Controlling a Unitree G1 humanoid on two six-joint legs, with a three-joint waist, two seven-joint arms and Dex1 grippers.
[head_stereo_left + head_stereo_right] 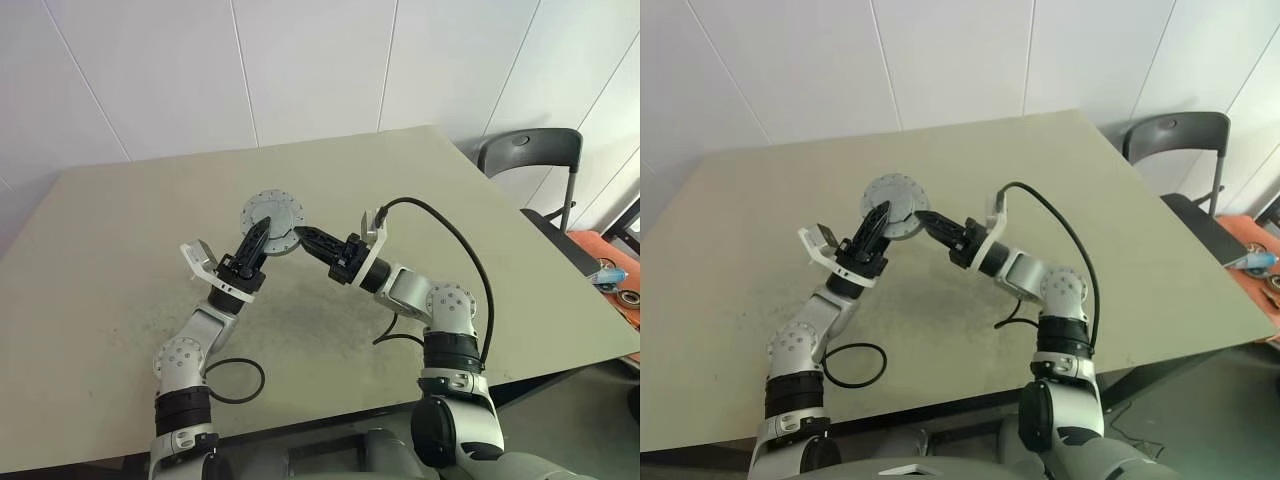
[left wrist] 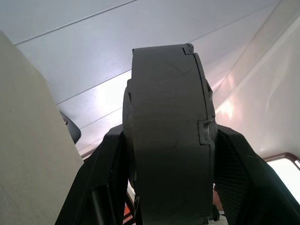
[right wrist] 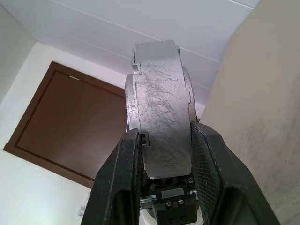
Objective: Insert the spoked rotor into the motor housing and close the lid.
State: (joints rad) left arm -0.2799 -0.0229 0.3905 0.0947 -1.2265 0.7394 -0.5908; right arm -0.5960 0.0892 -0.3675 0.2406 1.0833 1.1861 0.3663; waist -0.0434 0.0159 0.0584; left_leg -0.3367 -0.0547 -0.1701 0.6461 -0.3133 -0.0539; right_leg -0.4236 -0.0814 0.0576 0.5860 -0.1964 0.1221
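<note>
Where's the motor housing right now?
The motor housing is held up roughly flat above the middle of the table, clamped between the left gripper and the right gripper.

Both arms are built of silver-grey rounded joint housings and black ribbed collars, and each ends in a black end effector, left (image 1: 256, 243) and right (image 1: 312, 240), with two tapered fingers (image 3: 212, 165) whose inner pads carry a fine mesh texture. A white angular bracket sits at each wrist, and a black cable (image 1: 470, 255) arcs from the right wrist bracket back to the forearm. Small screws show at the base of the right end effector in its wrist view.
</note>
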